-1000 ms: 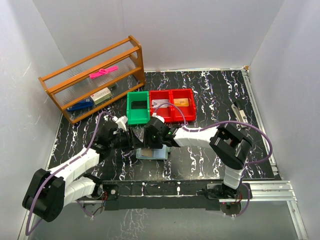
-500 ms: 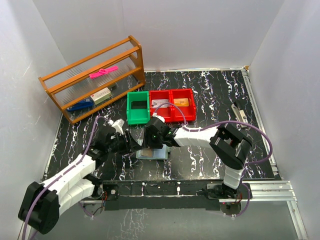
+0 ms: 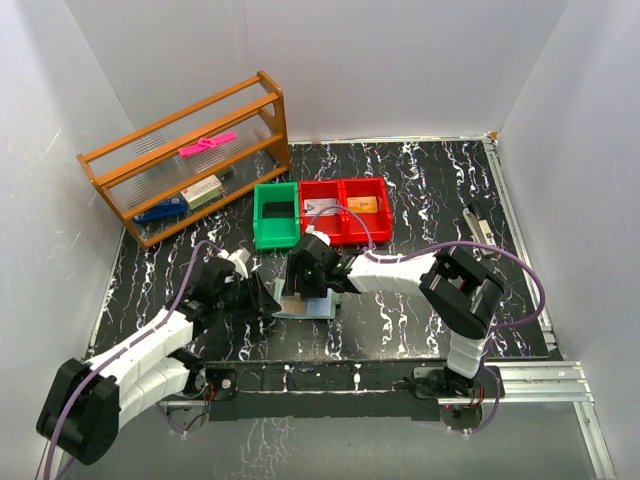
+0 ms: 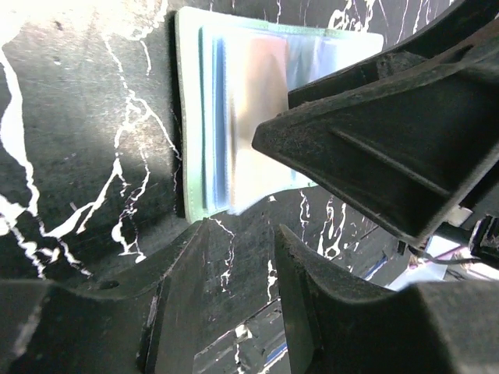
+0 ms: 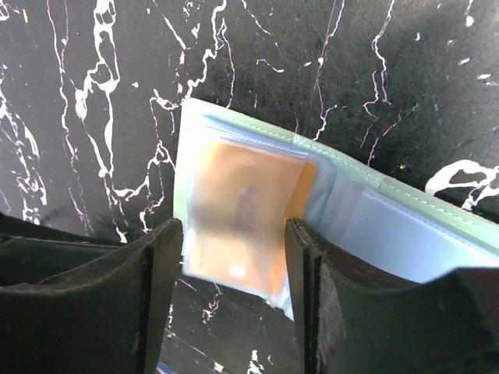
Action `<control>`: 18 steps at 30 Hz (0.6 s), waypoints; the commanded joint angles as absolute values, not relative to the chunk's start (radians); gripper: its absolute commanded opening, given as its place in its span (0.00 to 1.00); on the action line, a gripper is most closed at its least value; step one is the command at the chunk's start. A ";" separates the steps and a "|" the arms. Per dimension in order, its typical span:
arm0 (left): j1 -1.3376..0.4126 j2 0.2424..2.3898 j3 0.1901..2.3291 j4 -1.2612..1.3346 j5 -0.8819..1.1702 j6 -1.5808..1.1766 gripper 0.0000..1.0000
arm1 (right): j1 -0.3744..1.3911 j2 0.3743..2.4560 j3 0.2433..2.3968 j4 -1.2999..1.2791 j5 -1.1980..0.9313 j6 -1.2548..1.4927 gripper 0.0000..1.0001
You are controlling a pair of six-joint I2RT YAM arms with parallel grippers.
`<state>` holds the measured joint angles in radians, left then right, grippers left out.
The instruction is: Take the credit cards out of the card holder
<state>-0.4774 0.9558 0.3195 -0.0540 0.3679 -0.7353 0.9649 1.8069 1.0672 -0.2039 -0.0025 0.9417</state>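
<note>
The card holder (image 3: 312, 306) lies open on the black marbled table between the arms. In the right wrist view its pale blue-grey inside (image 5: 405, 234) shows clear sleeves, and an orange card (image 5: 245, 206) sits in the left sleeve. My right gripper (image 5: 234, 238) is open, with one finger on each side of that sleeve, over the holder's near edge; it also shows in the top view (image 3: 300, 288). My left gripper (image 4: 242, 234) is open and empty, just off the holder's edge (image 4: 195, 140), and shows in the top view (image 3: 262, 297).
A green bin (image 3: 275, 215) and two red bins (image 3: 345, 210) stand behind the holder; a whitish card (image 3: 322, 209) and an orange card (image 3: 363, 205) lie in the red ones. A wooden rack (image 3: 190, 165) stands at the back left. A small tool (image 3: 478, 225) lies at the right edge.
My left gripper has drawn back from the holder's left side toward the near edge. My right gripper has stayed over the holder, shifting only slightly.
</note>
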 commanded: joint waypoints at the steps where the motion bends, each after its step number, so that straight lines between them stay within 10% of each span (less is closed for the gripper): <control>1: -0.481 0.819 0.363 -0.184 0.225 -0.761 0.39 | 0.980 1.805 1.107 -0.337 0.044 0.906 0.60; 18: -0.481 0.718 0.402 -0.328 0.033 -0.825 0.43 | 1.073 1.977 1.435 -0.759 0.383 0.963 0.69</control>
<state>-0.4801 0.7231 0.3676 -0.3092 0.0441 -0.8230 1.0748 1.9347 1.3853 -0.6575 0.2691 0.9241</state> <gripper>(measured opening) 0.425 0.689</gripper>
